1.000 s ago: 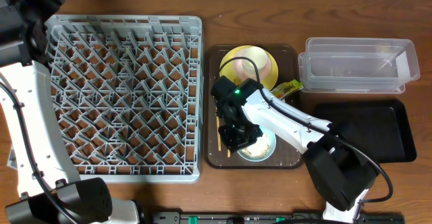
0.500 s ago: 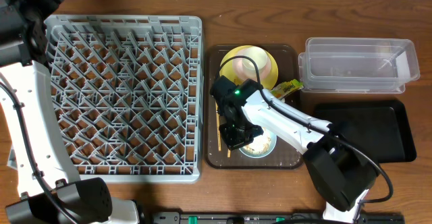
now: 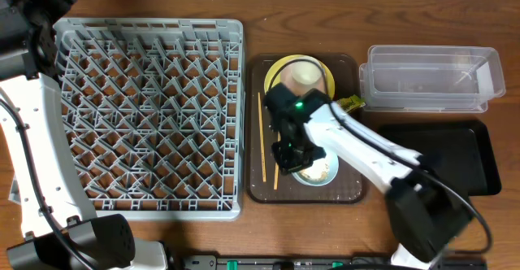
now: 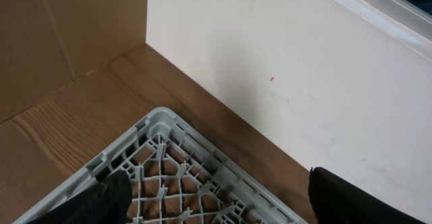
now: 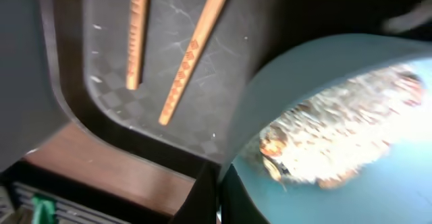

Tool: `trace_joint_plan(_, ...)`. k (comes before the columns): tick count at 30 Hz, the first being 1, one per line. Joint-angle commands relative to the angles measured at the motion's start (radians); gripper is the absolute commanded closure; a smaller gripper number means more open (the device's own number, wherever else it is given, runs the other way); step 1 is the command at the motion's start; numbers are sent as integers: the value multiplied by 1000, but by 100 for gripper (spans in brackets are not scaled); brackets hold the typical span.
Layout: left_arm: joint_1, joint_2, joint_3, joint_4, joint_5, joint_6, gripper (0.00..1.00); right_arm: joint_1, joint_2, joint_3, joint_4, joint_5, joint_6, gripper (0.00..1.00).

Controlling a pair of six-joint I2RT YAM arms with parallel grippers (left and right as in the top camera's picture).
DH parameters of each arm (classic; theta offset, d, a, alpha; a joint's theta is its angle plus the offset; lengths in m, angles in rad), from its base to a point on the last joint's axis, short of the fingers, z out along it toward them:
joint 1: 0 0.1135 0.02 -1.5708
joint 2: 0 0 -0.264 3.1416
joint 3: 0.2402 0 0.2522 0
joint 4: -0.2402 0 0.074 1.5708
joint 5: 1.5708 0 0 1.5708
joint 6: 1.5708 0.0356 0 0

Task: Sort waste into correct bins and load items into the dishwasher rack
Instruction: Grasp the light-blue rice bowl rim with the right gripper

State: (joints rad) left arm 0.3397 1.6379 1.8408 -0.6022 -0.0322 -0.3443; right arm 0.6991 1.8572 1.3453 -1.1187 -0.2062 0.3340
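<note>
"Two arms at the tabletop, but was only one working?"

"Yes. The right gripper (image 3: 294,152) was pinched shut on the rack-side rim of the round light blue bowl (image 3: 319,172). The bowl sat mouth-up on the dark brown serving tray (image 3: 349,190) with whitish rice scraps (image 5: 337,123) inside. The left gripper (image 4: 219,204) hung spread wide over a far corner of the large grey pegged rack (image 3: 150,107), holding nothing."

"Which way to the bins?"

"To the robot's right. The shallow black tray (image 3: 455,160) lay just past the serving tray, and the clear plastic tub (image 3: 431,79) lay farther back, its long sides running left to right. The right arm was far nearer."

"Any long axis to mind?"

"Not for the bowl, which was round. The two thin wooden chopsticks (image 3: 262,136) pointed away from the robot, between bowl and rack."
</note>
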Motion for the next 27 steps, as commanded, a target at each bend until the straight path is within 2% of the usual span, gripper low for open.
trace_joint_plan(1, 7, -12, 20, 2, -2, -9, 15, -19, -86, -2, 0, -3, 13, 97)
trace_joint_plan(7, 7, -12, 20, 2, -2, -10, 15, -26, -101, -2, -55, 99, 13, 99)
trace_joint_plan(16, 7, -11, 20, 2, -2, -9, 15, -23, -101, -20, -43, 158, 11, 98)
trace_joint_plan(27, 7, -11, 20, 2, -2, -9, 15, -24, -101, -177, 101, 180, 9, 94)
